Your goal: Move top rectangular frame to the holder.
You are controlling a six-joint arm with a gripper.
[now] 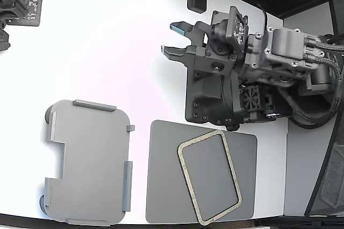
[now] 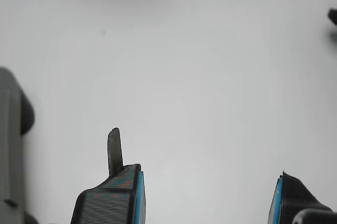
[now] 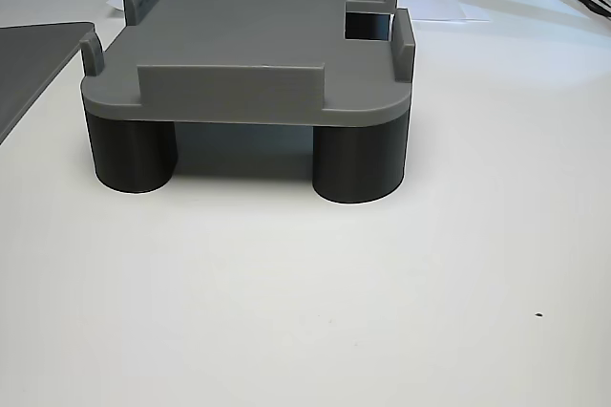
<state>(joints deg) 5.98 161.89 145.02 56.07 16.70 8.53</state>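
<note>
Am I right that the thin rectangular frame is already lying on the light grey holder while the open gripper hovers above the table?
Not quite. The exterior view shows the frame lying on the dark grey mat, beside the empty holder. The gripper is indeed open above the table.

Exterior overhead; wrist faces table; other view low beside holder [image 3: 248, 53].

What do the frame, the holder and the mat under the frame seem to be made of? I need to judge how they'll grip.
The frame: thin, tan-olive, speckled band, matte; possibly fibre or composite sheet, unclear. The holder: light grey, matte, with crisp tabs and darker round feet; likely rigid plastic, perhaps printed. The mat: dark grey, flat, dull; rubber or plastic, uncertain.
</note>
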